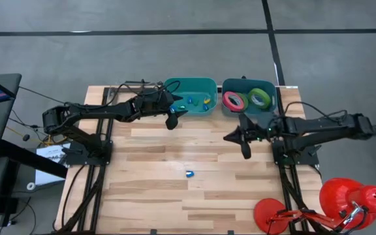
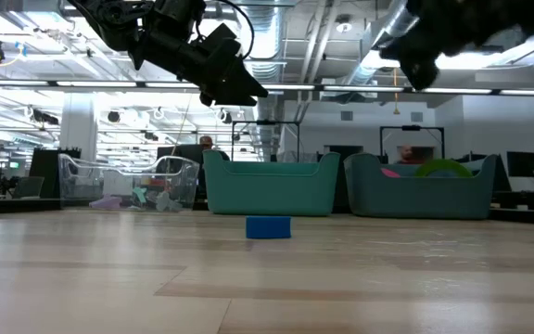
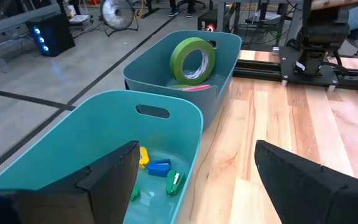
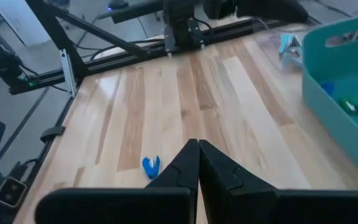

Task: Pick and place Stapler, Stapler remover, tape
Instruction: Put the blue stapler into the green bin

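Observation:
A small blue piece, shaped like a staple remover [image 1: 189,173] [image 2: 268,227] [image 4: 151,165], lies alone on the wooden table near its middle. The teal bin [image 1: 194,83] [image 3: 104,118] holds small yellow, blue and green pieces [image 3: 160,168]. The grey-blue bin [image 1: 270,98] [image 3: 229,46] next to it holds a pink-red tape roll [image 1: 234,100] and two green tape rolls [image 1: 260,98] [image 3: 192,60]. My left gripper [image 1: 175,117] [image 3: 194,180] hovers open at the teal bin's near rim. My right gripper [image 1: 230,138] [image 4: 197,149] hangs shut above the table, on the near side of the grey-blue bin.
Both bins stand side by side at the table's far edge. A red lamp-like object [image 1: 344,199] sits on the table's near right corner. Bare wood lies around the blue piece. In the low view, a clear basket [image 2: 128,186] and people show in the room behind.

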Motion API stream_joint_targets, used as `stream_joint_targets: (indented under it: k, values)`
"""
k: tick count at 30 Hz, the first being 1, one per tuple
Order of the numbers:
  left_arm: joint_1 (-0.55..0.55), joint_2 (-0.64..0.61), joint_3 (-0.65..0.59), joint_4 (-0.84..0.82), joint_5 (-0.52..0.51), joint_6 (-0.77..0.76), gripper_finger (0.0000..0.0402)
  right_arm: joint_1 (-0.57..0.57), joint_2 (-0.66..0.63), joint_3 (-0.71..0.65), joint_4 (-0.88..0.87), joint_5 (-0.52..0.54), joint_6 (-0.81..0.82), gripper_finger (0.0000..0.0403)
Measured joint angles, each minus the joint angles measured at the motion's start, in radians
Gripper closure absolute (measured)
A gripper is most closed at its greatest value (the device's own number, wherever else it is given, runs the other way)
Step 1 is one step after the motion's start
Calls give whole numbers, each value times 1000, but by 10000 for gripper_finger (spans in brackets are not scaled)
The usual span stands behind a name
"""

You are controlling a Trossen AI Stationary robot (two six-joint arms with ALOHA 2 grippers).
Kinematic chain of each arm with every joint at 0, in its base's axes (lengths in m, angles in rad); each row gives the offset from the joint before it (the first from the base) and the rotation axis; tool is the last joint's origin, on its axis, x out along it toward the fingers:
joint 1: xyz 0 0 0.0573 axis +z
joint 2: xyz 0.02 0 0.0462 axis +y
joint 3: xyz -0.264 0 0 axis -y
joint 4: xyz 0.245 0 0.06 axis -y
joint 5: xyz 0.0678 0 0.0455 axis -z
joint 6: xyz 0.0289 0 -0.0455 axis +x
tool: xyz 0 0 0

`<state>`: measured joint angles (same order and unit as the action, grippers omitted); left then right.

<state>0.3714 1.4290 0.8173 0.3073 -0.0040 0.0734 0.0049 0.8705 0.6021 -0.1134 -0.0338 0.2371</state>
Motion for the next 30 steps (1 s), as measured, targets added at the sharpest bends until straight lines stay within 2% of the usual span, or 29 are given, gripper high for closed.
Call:
stream_joint_targets:
  k: [11,15,25,30]
  values:
    - [0,0,0,0,0,0,93,-1,-234,-352,284,-23,18,403]
    - [0,0,0,1,0,0,93,-1,-312,-443,321,-23,18,403]
    - [0,0,0,4,0,0,93,-1,-500,-576,334,-23,18,403]
    - [0,0,0,5,0,0,93,-1,-567,-592,308,-23,16,403]
